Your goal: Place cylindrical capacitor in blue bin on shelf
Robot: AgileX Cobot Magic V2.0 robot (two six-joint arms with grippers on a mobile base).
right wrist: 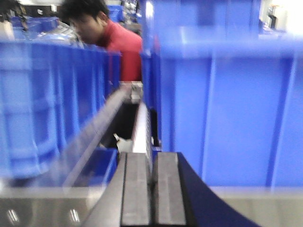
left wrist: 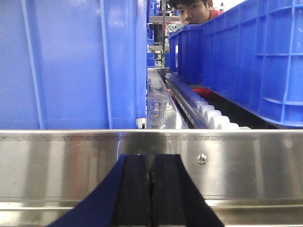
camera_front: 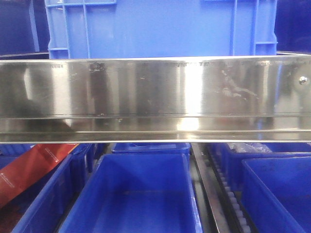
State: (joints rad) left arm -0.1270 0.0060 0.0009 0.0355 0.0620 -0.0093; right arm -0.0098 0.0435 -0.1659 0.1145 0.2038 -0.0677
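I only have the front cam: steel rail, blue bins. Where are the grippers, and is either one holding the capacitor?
Observer: Left gripper sits right in front of the shelf rail, pads pressed together, nothing showing between them.
Operator: Right one?
Observer: Right gripper is also closed with no part visible; its view is blurred.
Operator: Anyone near the rack?
Observer: Yes, a person in a red top is behind the blue bins, leaning in. No capacitor visible in any view.

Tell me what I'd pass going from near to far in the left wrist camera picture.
Shut gripper → steel rail → blue bins → white rollers → a person at the back.
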